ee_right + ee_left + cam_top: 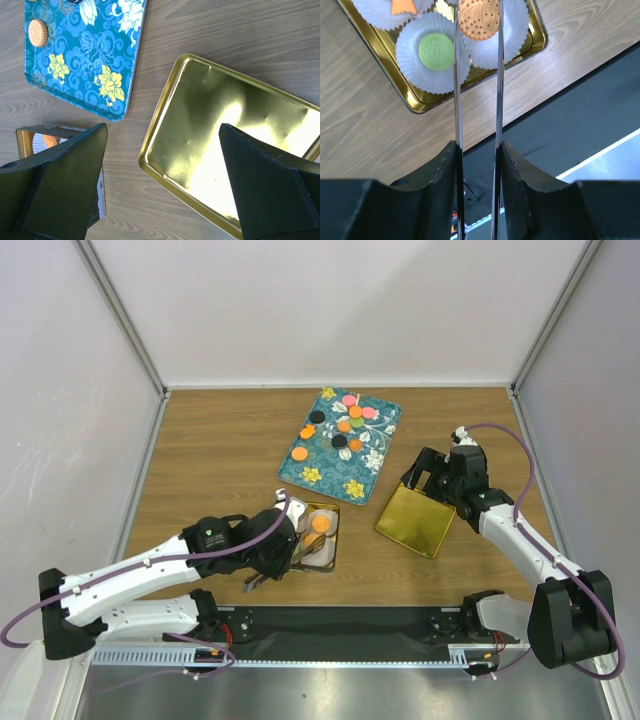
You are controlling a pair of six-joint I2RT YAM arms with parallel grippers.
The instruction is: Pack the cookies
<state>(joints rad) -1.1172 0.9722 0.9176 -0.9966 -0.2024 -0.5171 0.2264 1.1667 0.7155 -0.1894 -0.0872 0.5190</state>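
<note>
Several cookies, orange [299, 453], black [317, 417], pink [349, 400] and green [357, 423], lie on the teal tray [372, 465]. The gold tin [333, 512] holds white paper cups [415, 70]. One cup holds a green cookie [436, 51], and another orange cookie [404, 5] lies at the top edge. My left gripper [303, 533] carries two long thin metal blades. They close on an orange cookie [479, 19] over a paper cup in the tin. My right gripper [162, 131] is wide open and empty over the left rim of the gold lid [200, 115].
The gold lid [415, 520] lies open side up, right of the tin. The teal tray's corner [100, 95], with one orange cookie [37, 32] on it, shows in the right wrist view. A black strip [350, 625] runs along the near edge between the arm bases.
</note>
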